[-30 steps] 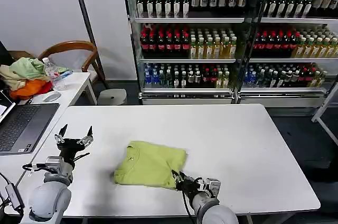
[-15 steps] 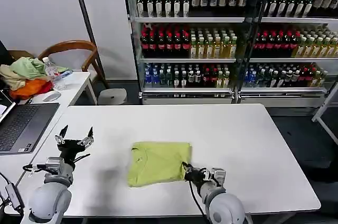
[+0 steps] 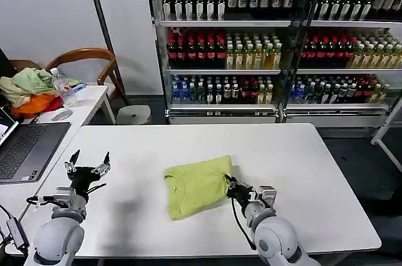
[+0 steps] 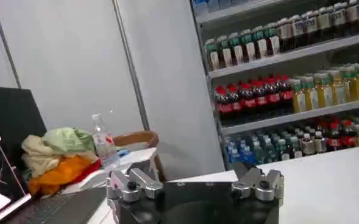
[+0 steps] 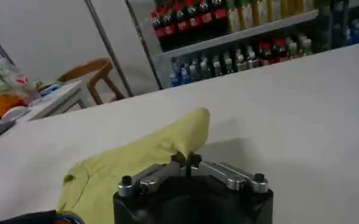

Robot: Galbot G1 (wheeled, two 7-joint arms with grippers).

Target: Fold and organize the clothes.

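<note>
T-shirt point(image 3: 197, 184): folded, mid-surface point(image 3: 301, 172). Your right end effector point(image 3: 229, 186) is pinched on its edge, prob. to drag it. Left end effector point(image 3: 86, 164): fingers apart, idle nr laptop point(image 3: 22, 150).

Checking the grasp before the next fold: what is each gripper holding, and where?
The right gripper pinches the lime T-shirt at its right edge. The left gripper holds nothing, open above the table.
</note>
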